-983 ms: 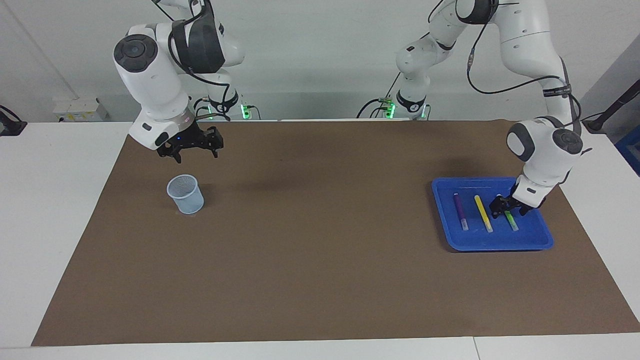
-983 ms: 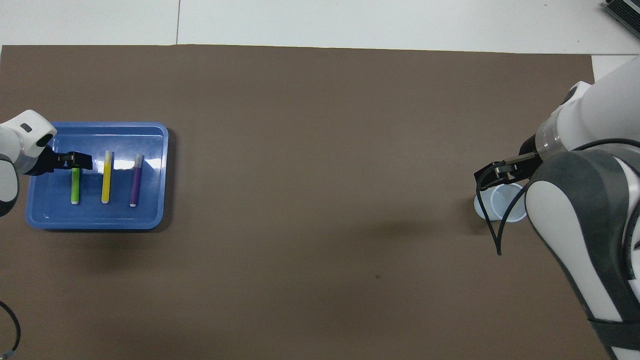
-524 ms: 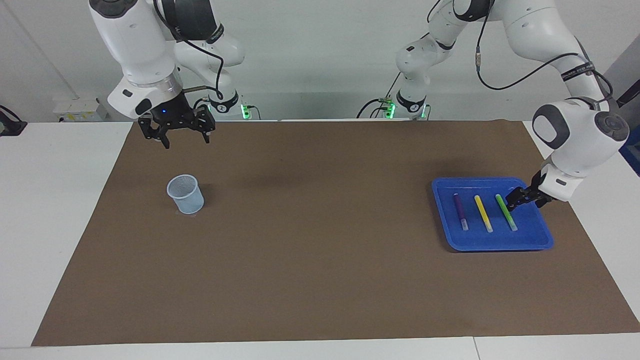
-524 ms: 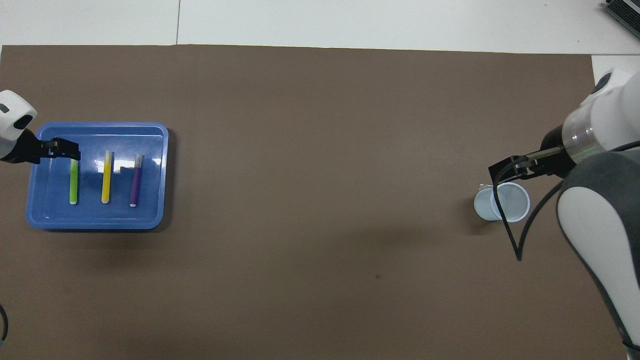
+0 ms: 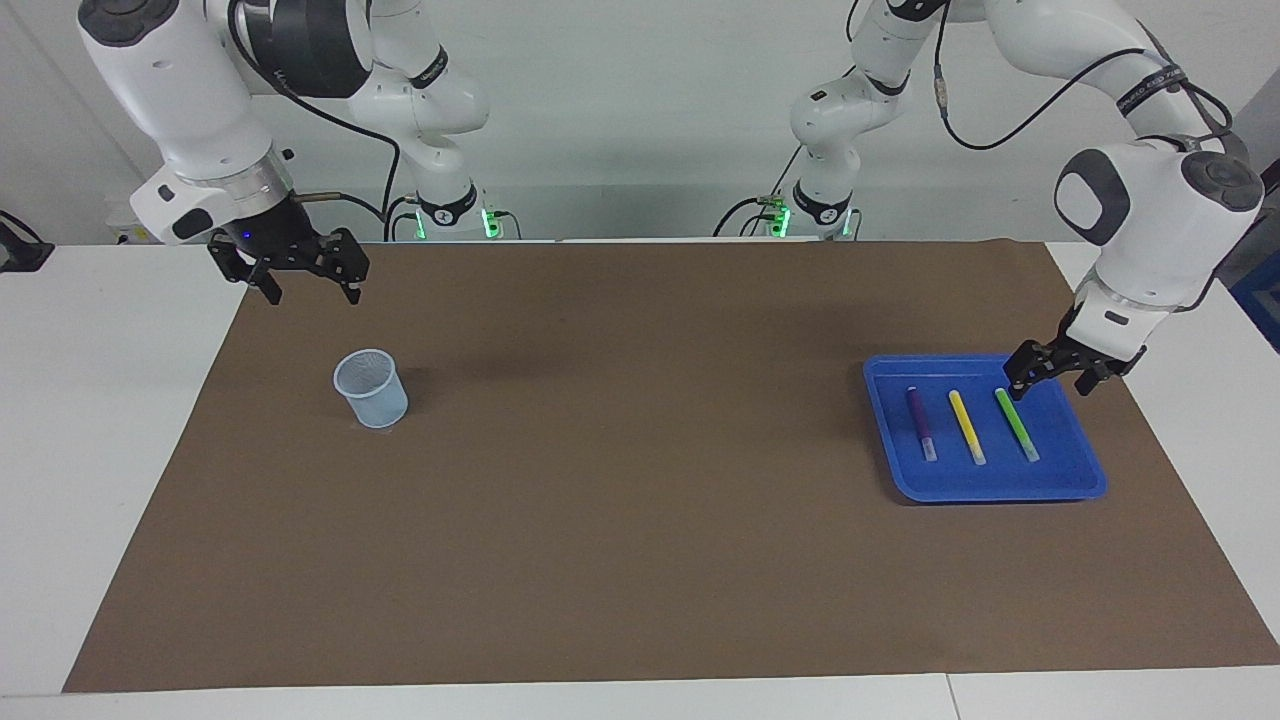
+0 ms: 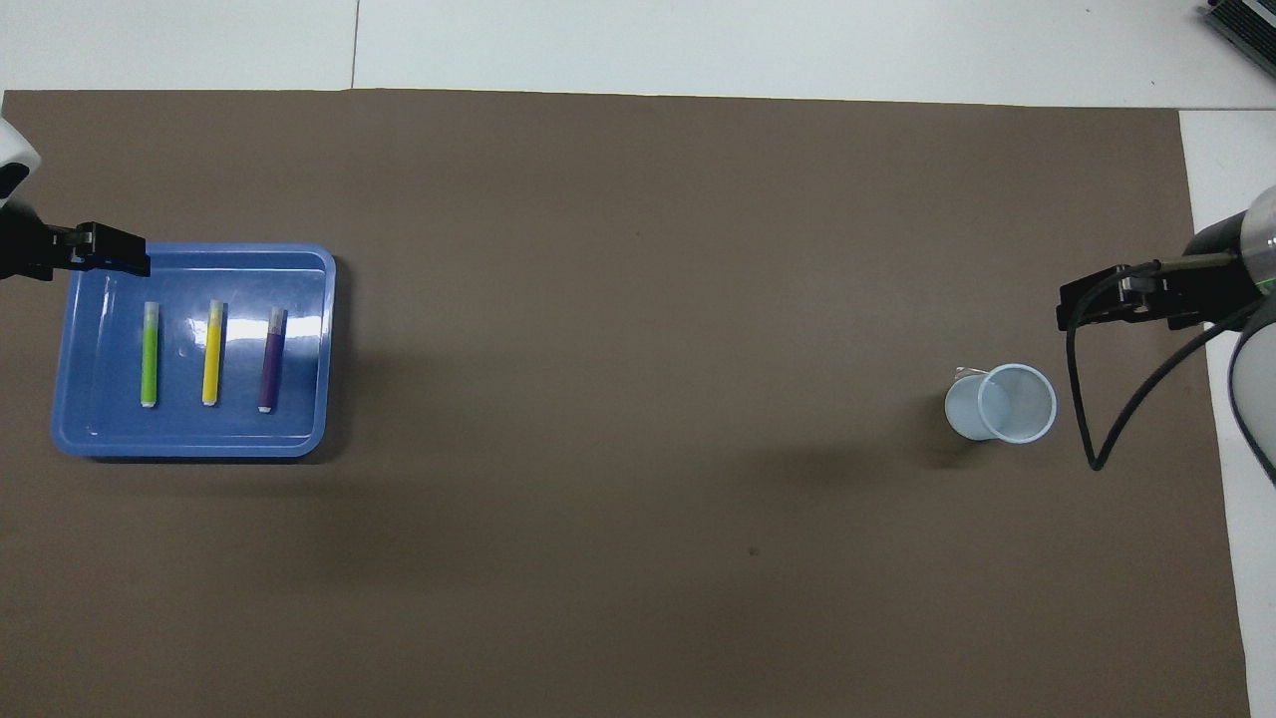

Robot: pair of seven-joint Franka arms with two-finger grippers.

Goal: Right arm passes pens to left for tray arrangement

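Three pens in the tray, both pincers up and holding nothing.
Worktop (image 5: pixel 80 420) carries a brown mat (image 5: pixel 640 520). Blue tray (image 5: pixel 1075 478) sits at the left arm's end; purple pen (image 5: pixel 920 423), yellow pen (image 5: pixel 966 426) and green pen (image 5: pixel 1016 424) lie side by side in it, apart. Plastic cup (image 5: pixel 371 388) stands at the right arm's end. Left pincer (image 5: pixel 1056 372) hangs over the tray's side farthest from the robots, fingers apart. Right pincer (image 5: pixel 306 283) is over the mat's edge, fingers apart.
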